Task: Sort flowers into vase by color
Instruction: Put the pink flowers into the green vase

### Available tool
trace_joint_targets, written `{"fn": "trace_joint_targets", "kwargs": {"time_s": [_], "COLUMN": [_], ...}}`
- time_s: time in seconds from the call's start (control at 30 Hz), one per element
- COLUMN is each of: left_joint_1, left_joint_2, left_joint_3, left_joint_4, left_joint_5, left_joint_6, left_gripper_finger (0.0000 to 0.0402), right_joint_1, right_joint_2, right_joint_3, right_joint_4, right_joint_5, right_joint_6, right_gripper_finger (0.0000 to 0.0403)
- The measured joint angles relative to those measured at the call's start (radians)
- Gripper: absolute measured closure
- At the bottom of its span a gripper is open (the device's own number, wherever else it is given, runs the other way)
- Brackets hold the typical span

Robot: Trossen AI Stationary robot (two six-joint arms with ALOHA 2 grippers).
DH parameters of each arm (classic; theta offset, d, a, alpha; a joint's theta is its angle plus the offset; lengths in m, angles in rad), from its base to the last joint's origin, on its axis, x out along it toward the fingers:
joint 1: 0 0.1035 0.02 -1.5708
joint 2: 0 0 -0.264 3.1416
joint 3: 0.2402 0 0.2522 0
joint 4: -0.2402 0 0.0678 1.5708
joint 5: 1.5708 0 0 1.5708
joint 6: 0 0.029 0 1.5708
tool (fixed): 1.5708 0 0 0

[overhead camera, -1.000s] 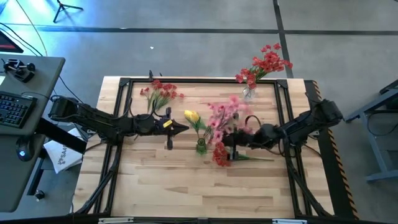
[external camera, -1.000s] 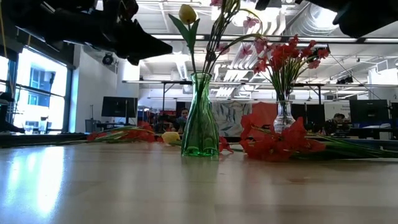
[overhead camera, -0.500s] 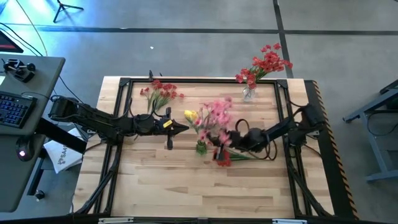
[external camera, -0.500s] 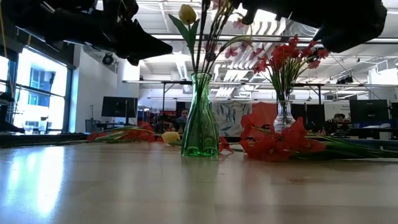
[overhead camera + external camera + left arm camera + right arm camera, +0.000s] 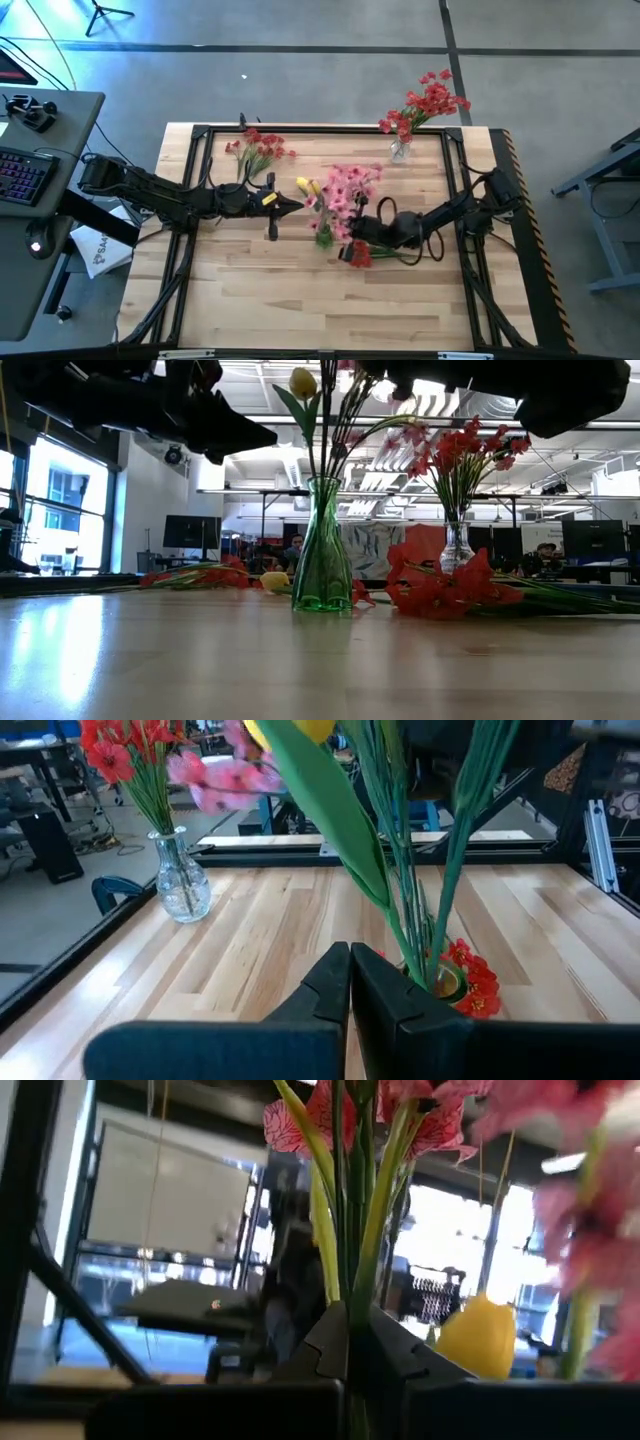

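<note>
Right now, step in hand: the right gripper point(image 5: 352, 229) is delivering a bunch of pink flowers point(image 5: 348, 188) into the green vase point(image 5: 321, 550) near the middle of the table point(image 5: 250, 300); I judge the placing is nearly done.
Right pincer: pinched on the pink stems, as its own wrist view shows them running up from between the pressed fingers point(image 5: 345, 1335); it hangs just above the green vase's mouth.
Left gripper point(image 5: 297, 205): pressed together with nothing in it, hovering just beside the green vase on the left side, waiting.
Green vase contents: a yellow bloom point(image 5: 302, 381) with its leaf, and the pink stems going down the neck; whether their ends reach the bottom I cannot tell.
Clear vase point(image 5: 400, 150): at the far right edge of the table, already holding red flowers point(image 5: 428, 102).
Loose red flowers point(image 5: 257, 150): a pile lying flat at the far left of the table, well apart from the clear vase.
More red blooms point(image 5: 357, 254): lying on the wood just beside the green vase, under the right arm.
Next move, as I judge it: spread the fingers and lift straight up.
Risk: the green vase is narrow and tall, so a sideways tug could tip it.
</note>
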Motion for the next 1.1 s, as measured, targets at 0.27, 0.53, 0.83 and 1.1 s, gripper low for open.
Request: {"fn": "trace_joint_targets", "kwargs": {"time_s": [0.27, 0.53, 0.83, 1.1], "left_joint_1": [0.0, 0.001, 0.0, 0.0], "left_joint_2": [0.0, 0.0, -0.043, -0.158], "left_joint_3": [0.001, 0.001, 0.001, 0.001], "left_joint_4": [0.001, -0.004, -0.109, -0.22], "left_joint_5": [0.0, -0.012, -0.06, -0.061], "left_joint_6": [-0.009, -0.043, -0.073, -0.096], "left_gripper_finger": [0.0401, 0.0401, 0.0401, 0.0401], "right_joint_1": [-0.022, -0.019, -0.006, 0.033], "right_joint_2": [0.0, -0.061, -0.297, -0.415], "right_joint_3": [0.0, -0.001, -0.001, -0.001], "right_joint_4": [-0.143, -0.331, -0.747, -0.899], "right_joint_5": [0.004, 0.0, -0.057, -0.067], "right_joint_6": [0.191, 0.231, 0.309, 0.22], "right_gripper_finger": [0.0377, 0.025, 0.0148, 0.0148]}}
